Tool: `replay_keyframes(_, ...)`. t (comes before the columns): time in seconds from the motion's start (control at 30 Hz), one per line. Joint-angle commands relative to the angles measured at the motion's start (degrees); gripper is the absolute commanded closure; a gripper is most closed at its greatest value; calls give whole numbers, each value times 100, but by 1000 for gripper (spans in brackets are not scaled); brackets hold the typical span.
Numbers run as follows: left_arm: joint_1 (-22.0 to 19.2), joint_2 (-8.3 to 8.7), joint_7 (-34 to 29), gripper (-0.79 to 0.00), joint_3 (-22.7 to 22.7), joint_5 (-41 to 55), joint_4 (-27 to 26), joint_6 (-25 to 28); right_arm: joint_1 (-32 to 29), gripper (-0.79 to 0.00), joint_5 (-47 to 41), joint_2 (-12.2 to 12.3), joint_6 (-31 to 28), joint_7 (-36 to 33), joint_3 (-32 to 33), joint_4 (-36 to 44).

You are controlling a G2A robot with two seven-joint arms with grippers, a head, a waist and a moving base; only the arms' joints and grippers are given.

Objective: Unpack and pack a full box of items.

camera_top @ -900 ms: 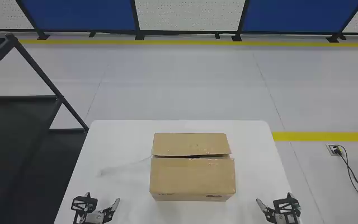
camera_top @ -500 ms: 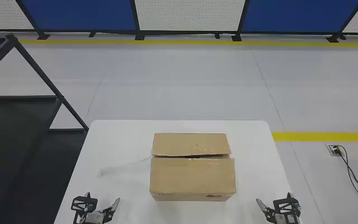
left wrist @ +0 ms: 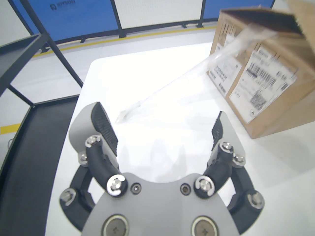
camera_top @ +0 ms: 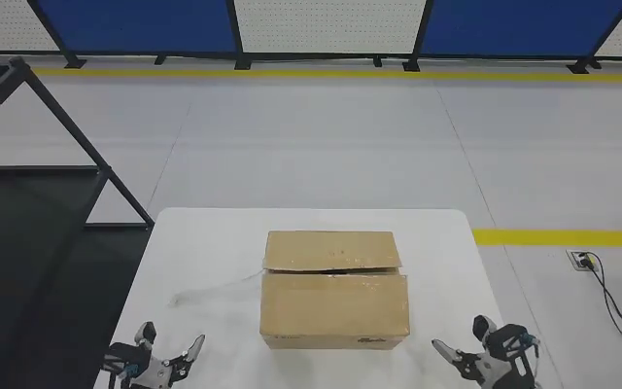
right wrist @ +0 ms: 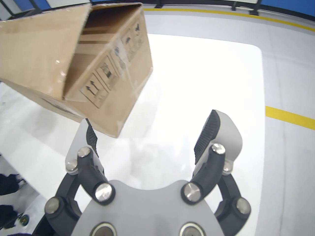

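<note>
A brown cardboard box (camera_top: 333,289) stands in the middle of the white table (camera_top: 204,263), its top flaps tilted up, leaving the box partly open. A loose strip of clear tape (left wrist: 172,84) trails from the box (left wrist: 258,74) down to the tabletop. My left gripper (camera_top: 172,337) hovers open at the near left edge, apart from the box, with nothing between its fingers (left wrist: 159,114). At the near right edge my right gripper (camera_top: 459,335) is open and holds nothing; in its wrist view (right wrist: 150,119) the box corner (right wrist: 49,57) sits just beyond one finger.
A black metal rack (camera_top: 58,194) stands beside the table's left side. Blue and white partition panels (camera_top: 330,24) line the back of the room. A yellow floor line (camera_top: 544,236) runs to the right of the table. Bare tabletop surrounds the box.
Both grippers have turned and shifted slightly at the near table edge. The box has not moved.
</note>
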State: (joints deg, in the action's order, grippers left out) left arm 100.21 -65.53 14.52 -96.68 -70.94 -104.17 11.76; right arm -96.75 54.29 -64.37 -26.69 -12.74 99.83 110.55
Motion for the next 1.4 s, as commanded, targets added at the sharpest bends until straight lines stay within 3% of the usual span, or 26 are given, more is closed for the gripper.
replay_keyframes(0.0, -18, 36, 214, -785, -207, 88, -29, 587, 113, -785, -807, 45, -598, -517, 150, 70)
replay_keyframes(0.17, -92, 117, 664, -785, -536, 337, -65, 1990, 466, -785, -2258, 174, -1322, -1687, 401, 181)
replay_keyframes(0.3, -139, 176, 787, -785, -742, 592, -167, 2971, 745, -785, -2805, 260, -1170, -2499, 428, 284)
replay_keyframes(0.73, -144, 169, 699, -785, -650, 749, -177, 2998, 741, -785, -2907, 258, -1262, -2436, 287, 282)
replay_keyframes(0.87, -353, 180, -37, -785, -445, 1524, -146, 3192, 990, -785, -3074, 278, -1343, -2475, 26, 229)
replay_keyframes(1.17, -1319, 369, -2887, -785, -296, 4440, 187, 3464, 2104, -785, -4322, 427, -1517, -3584, -324, -601)
replay_keyframes(1.3, -1630, 468, -4001, -785, -216, 5615, 298, 3266, 2615, -785, -5227, 481, -1416, -4128, -619, -1129)
replay_keyframes(1.37, -1688, 507, -4495, -785, -185, 6013, 310, 3062, 2844, -785, -5206, 516, -1081, -4388, -632, -1374)
